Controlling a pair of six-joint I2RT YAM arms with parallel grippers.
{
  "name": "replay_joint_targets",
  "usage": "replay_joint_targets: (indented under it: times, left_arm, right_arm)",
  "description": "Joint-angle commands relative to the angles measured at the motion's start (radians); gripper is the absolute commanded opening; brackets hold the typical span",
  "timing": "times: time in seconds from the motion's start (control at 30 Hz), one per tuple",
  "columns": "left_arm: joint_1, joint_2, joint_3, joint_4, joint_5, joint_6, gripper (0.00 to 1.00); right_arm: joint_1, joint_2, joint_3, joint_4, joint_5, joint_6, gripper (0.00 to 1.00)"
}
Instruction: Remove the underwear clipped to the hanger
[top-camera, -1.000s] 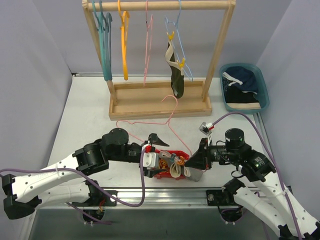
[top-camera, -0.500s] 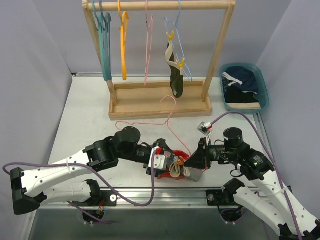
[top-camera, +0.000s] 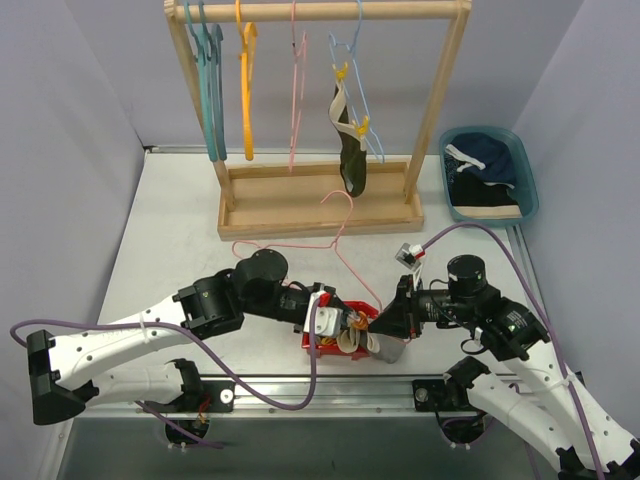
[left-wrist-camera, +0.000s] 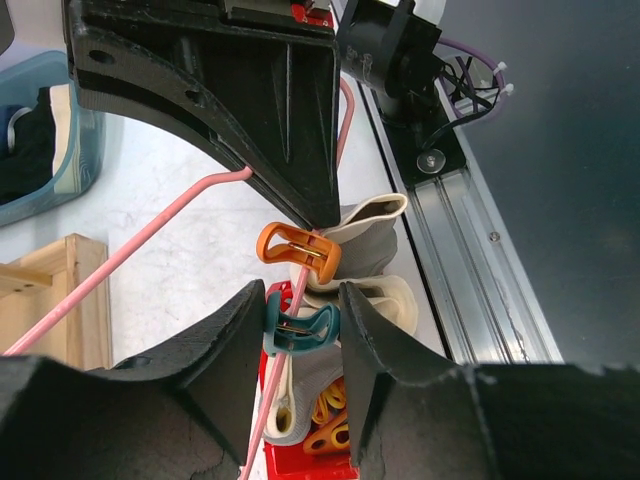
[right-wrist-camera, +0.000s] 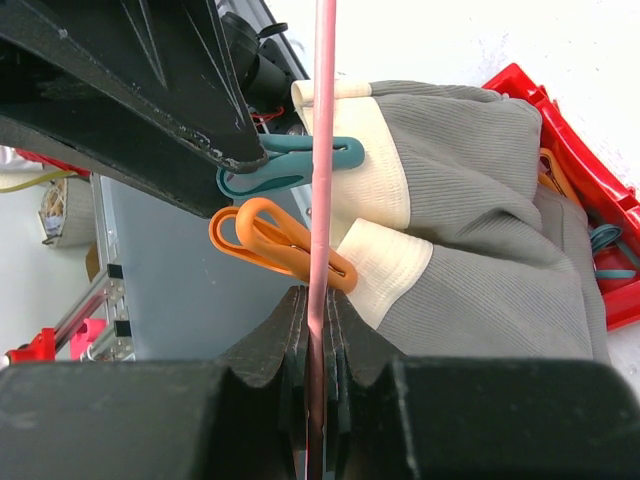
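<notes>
1. Where the two arms meet over the near middle of the tabletop (top-camera: 170, 230), the grey-beige briefs (right-wrist-camera: 480, 270) hang clipped to the wire of a pink hanger (right-wrist-camera: 322, 90), just above a red tray (right-wrist-camera: 585, 160).
2. Two clips pinch the pale waistband to that wire side by side: a teal clip (left-wrist-camera: 300, 325) and an orange clip (left-wrist-camera: 295, 248).
3. The left hand (left-wrist-camera: 300, 305) has its fingers partway apart. The teal clip fills the gap between them and touches both.
4. The right hand (right-wrist-camera: 318, 300) is closed tight on the pink wire, just beside the orange clip, with only the wire between its fingers.
5. The two hands face each other closely, with both clips between them.
6. In the overhead view, the hanger's hook end is held up in the air, pointing towards the wooden rack (top-camera: 320, 205).
7. The olive-black briefs (top-camera: 350, 155) hang from a light-blue hanger (top-camera: 365, 95) on the rack, held by yellow clips (top-camera: 343, 72), well apart from both hands.
8. The navy briefs (top-camera: 490, 152) lie in a blue bin (top-camera: 530, 195) at the far right of the tabletop.
</notes>
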Motion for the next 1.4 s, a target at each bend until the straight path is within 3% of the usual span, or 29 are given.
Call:
replay_joint_targets:
  times: [0.0, 0.27, 0.33, 0.37, 0.43, 0.5, 0.53, 1.03, 1.1, 1.13, 1.23, 1.37]
  left_arm:
    - [-0.005, 0.004, 0.046, 0.036, 0.009, 0.026, 0.41]
    - [-0.005, -0.029, 0.029, 0.034, -0.011, 0.029, 0.47]
    - [-0.005, -0.029, 0.031, 0.027, -0.013, 0.030, 0.41]
    - [-0.005, -0.026, 0.037, 0.014, -0.013, 0.037, 0.32]
    - [-0.005, -0.012, 0.042, 0.005, -0.011, 0.040, 0.26]
    - [-0.005, -0.001, 0.051, -0.013, -0.008, 0.049, 0.05]
    - [-0.005, 0.002, 0.054, -0.016, -0.011, 0.049, 0.03]
    - [-0.005, -0.130, 0.019, 0.112, -0.111, 0.020, 0.03]
    - [-0.007, -0.148, 0.013, 0.100, -0.106, 0.020, 0.07]
    - [-0.007, -0.148, 0.014, 0.061, -0.103, 0.024, 0.22]
    - [-0.007, -0.142, 0.017, -0.031, -0.080, 0.041, 0.48]
    - [-0.008, -0.139, -0.004, -0.072, -0.081, 0.067, 0.53]
  right_arm:
    - [0.009, 0.007, 0.044, 0.018, -0.016, -0.013, 0.00]
    - [0.009, 0.004, 0.046, 0.015, -0.010, -0.014, 0.00]
    - [0.009, 0.005, 0.047, 0.017, -0.009, -0.014, 0.00]
    - [0.009, 0.008, 0.050, 0.017, -0.009, -0.016, 0.00]
    - [0.011, 0.010, 0.050, 0.015, -0.009, -0.016, 0.00]
    - [0.009, 0.010, 0.052, 0.017, -0.009, -0.016, 0.00]
    - [0.009, 0.008, 0.052, 0.015, -0.009, -0.014, 0.00]
    - [0.009, 0.017, 0.054, -0.025, 0.076, -0.034, 0.00]
    - [0.008, 0.020, 0.058, -0.025, 0.083, -0.033, 0.00]
    - [0.009, 0.020, 0.060, -0.025, 0.082, -0.033, 0.00]
    - [0.009, 0.024, 0.063, -0.026, 0.085, -0.034, 0.00]
    - [0.009, 0.025, 0.067, -0.028, 0.083, -0.037, 0.00]
